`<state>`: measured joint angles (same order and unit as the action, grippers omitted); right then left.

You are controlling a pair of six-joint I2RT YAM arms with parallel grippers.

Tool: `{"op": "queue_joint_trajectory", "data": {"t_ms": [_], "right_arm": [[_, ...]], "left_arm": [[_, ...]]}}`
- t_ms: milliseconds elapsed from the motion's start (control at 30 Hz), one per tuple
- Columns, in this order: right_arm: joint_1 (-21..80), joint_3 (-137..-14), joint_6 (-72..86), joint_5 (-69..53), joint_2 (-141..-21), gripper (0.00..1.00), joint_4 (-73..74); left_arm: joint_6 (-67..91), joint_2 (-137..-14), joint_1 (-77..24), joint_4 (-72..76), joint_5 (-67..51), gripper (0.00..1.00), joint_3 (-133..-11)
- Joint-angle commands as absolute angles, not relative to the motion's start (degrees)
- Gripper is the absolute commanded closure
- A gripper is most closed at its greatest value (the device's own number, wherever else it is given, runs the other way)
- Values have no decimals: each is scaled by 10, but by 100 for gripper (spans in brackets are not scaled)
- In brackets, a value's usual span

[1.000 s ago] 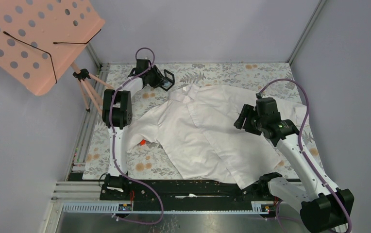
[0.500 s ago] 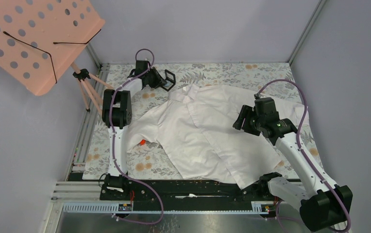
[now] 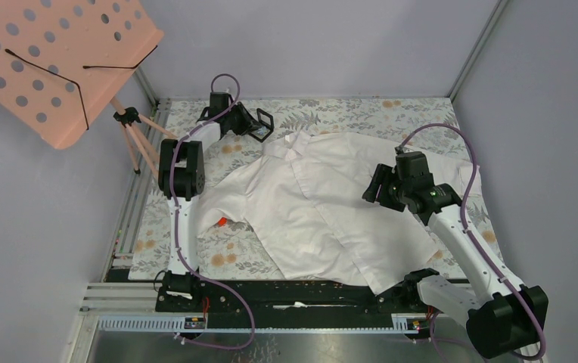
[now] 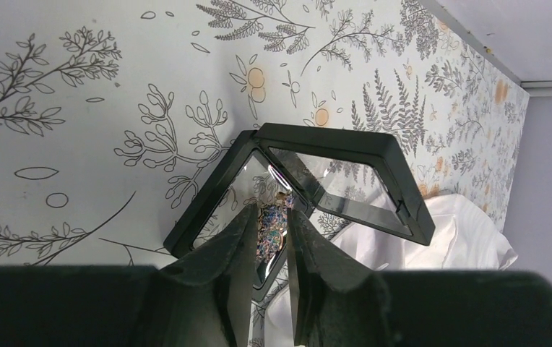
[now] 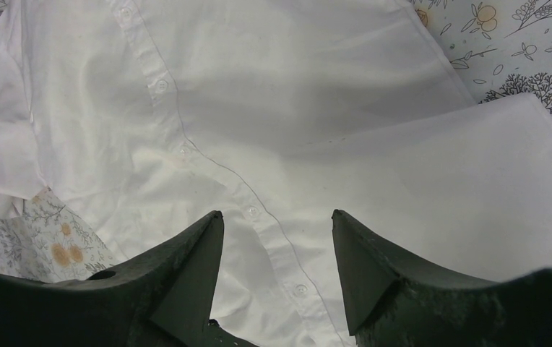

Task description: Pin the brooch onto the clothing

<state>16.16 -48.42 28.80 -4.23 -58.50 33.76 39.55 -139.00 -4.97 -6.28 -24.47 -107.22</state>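
L gripper (image 4: 273,214), at open black case (image 4: 324,135) just beyond shirt (image 5: 295,108) collar: jaws narrow, pinching brooch (image 4: 272,231). R gripper (image 5: 277,215), over shirt's button front: jaws wide, empty.

The light was bright and even, falling from above, and the shadows were soft. In the top view the shirt (image 3: 324,204) was almost washed out, its creases only faint grey. In the left wrist view the case (image 4: 331,173) carried a small white glare on its clear film. The left gripper (image 4: 272,215), near the lens, was dark and slightly blurred, and the brooch (image 4: 273,225) was hard to read. The right gripper (image 5: 277,213) looked nearly black, without detail.
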Motion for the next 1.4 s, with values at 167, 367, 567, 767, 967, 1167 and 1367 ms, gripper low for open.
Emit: {"op": "queue_joint_trajectory", "data": {"t_ms": [167, 367, 567, 767, 967, 1167, 1367], "right_arm": [[161, -490, 286, -54, -594, 36, 333], [161, -492, 286, -55, -599, 36, 334], [162, -494, 288, -57, -601, 37, 335], [162, -498, 289, -58, -601, 37, 336], [161, -499, 289, -59, -601, 37, 337], [162, -498, 289, -60, -603, 37, 338], [161, -499, 289, -59, -604, 37, 338]], "left_arm": [[384, -1393, -40, -49, -270, 74, -1100], [385, -1407, -39, -50, -289, 74, -1112], [371, -1414, -39, -62, -281, 73, -1121], [380, -1418, -39, -68, -267, 73, -1122], [392, -1425, -40, -47, -290, 72, -1120], [395, -1430, -40, -24, -321, 72, -1124], [390, -1431, -40, -24, -332, 75, -1124]]}}
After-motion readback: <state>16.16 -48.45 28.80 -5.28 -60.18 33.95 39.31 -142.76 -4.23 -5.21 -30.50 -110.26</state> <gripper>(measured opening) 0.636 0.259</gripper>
